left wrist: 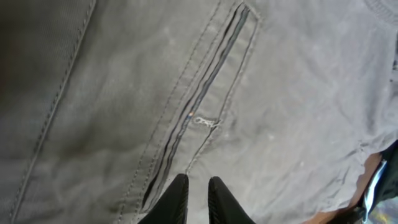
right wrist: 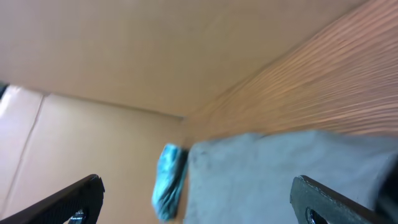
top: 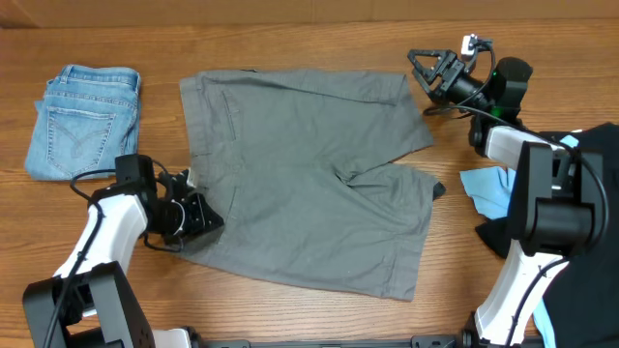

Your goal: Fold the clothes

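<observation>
Grey shorts (top: 309, 174) lie flat on the bench (top: 97, 39), no fold yet. Denim (top: 82, 121) left of shorts looks folded; sky-blue garment (top: 488, 188) and black garment (top: 604, 145) right of shorts are unfolded. Left gripper (top: 189, 217) at shorts' waistband, nearly pressed together, pinch unclear. Right gripper (top: 418, 70) spread wide, empty, by shorts' far corner.

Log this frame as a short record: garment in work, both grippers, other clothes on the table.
garment in work: grey shorts, spread flat mid-table, not yet folded
left gripper: at the waistband edge, fingers nearly together; whether cloth is pinched is unclear
right gripper: wide open, holding nothing, by the far leg's hem corner
other clothes: folded denim at far left; black garment and sky-blue garment bunched at right
</observation>
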Controlling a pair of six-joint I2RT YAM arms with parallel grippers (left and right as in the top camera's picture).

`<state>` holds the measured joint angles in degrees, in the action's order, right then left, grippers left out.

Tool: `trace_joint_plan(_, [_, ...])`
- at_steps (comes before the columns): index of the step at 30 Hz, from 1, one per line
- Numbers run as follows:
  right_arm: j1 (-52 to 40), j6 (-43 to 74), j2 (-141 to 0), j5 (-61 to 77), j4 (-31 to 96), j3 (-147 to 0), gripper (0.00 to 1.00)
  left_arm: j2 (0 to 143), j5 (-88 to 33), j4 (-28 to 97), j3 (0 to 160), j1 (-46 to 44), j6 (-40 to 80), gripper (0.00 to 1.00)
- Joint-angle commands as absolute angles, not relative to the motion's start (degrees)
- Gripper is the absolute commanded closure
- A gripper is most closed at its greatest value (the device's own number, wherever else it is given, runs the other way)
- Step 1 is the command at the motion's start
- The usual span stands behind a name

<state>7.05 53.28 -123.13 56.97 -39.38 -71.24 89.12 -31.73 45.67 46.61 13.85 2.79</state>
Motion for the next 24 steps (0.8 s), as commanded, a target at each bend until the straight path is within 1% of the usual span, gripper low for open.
trace_joint_plan(1, [6.07, 54.61, -115.26, 62.67, -39.81, -71.5, 0.0, 86.17, -32.27, 47.33, 51.18, 13.85, 1.21, 0.86])
trace_joint_plan(5, [6.02, 57.69, -105.08, 58.78, -35.81, -71.5, 0.0, 80.73, -30.68, 50.7, 56.01, 13.85, 1.26, 0.86])
trace_joint_plan(7, [5.96, 57.3, -99.29, 55.86, -32.88, -71.5, 0.0, 76.49, -28.84, 52.1, 58.59, 13.85, 1.23, 0.86])
trace_joint_plan(8, [5.82, 57.25, -95.81, 53.52, -29.52, -71.55, 0.0, 74.63, -27.68, 52.47, 59.57, 13.82, 1.23, 0.86])
trace_joint_plan(10, [5.13, 50.87, -88.03, 47.18, -18.7, -72.6, 0.0, 69.47, -23.9, 52.73, 61.8, 13.78, 1.21, 0.85])
trace_joint_plan(11, [4.49, 47.16, -85.38, 43.33, -12.71, -73.38, 0.0, 67.05, -22.28, 52.6, 62.54, 13.78, 1.02, 0.83])
trace_joint_plan(14, [-0.12, 30.79, -78.81, 22.65, 11.14, -78.26, 0.0, 61.34, -19.07, 52.21, 63.59, 13.78, -1.17, 0.72])
trace_joint_plan(15, [-2.76, 26.5, -77.78, 12.36, 18.41, -80.18, 0.0, 60.07, -18.37, 52.29, 63.61, 13.8, -1.37, 0.67])
trace_joint_plan(17, [-8.01, 20.93, -77.6, -3.88, 27.4, -82.59, 0.0, 58.0, -17.34, 52.99, 63.61, 13.8, -1.54, 0.63])
trace_joint_plan(18, [-10.35, 18.65, -78.04, -9.32, 29.56, -82.74, 0.0, 57.58, -17.43, 53.34, 63.61, 13.78, -1.76, 0.62])
trace_joint_plan(19, [-12.29, 16.45, -78.54, -11.9, 31.22, -82.7, 0.0, 57.41, -17.85, 53.82, 63.61, 13.78, -1.74, 0.6])
trace_joint_plan(21, [-14.66, 14.09, -79.88, -11.64, 32.67, -82.56, 0.0, 57.76, -18.57, 54.85, 63.51, 13.78, -1.76, 0.59])
trace_joint_plan(23, [-16.05, 13.39, -81.32, -9.23, 36.14, -82.56, 0.0, 58.83, -19.66, 56.77, 63.26, 13.78, -1.72, 0.63])
trace_joint_plan(24, [-16.19, 13.5, -81.84, -8.4, 38.11, -82.56, 0.0, 59.57, -19.99, 58.06, 62.96, 13.78, -1.74, 0.67])
